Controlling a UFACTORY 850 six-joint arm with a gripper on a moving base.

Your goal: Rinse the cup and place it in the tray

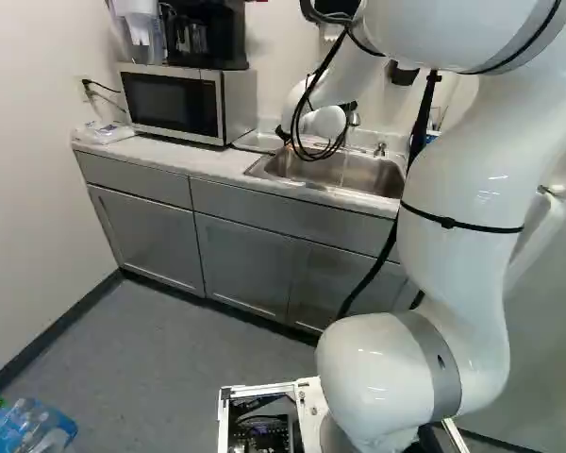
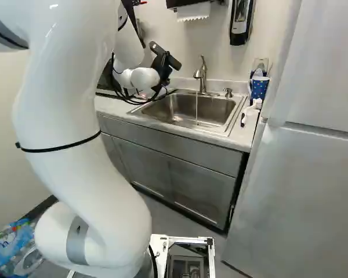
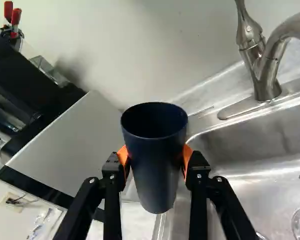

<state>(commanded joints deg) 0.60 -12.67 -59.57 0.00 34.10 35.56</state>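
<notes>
In the right base view my gripper [image 2: 162,65] hangs at the sink's microwave side, small and partly covered by cables. The wrist view shows the gripper [image 3: 155,162] shut on a dark blue cup [image 3: 155,175], an orange pad against either side. The cup's open rim is visible and its inside looks dark. The steel sink [image 2: 182,110] lies beside the cup, and the faucet [image 2: 202,75] pours a thin stream of water [image 2: 196,107] into it, away from the cup. I cannot make out the tray for certain.
A microwave [image 1: 174,102] with a coffee machine [image 1: 208,36] on top stands beside the sink. On the sink's other side are a blue dotted cup [image 2: 259,87], a crumpled white cloth [image 2: 252,110] and a tall fridge [image 2: 296,191]. A soap dispenser [image 2: 241,20] hangs above.
</notes>
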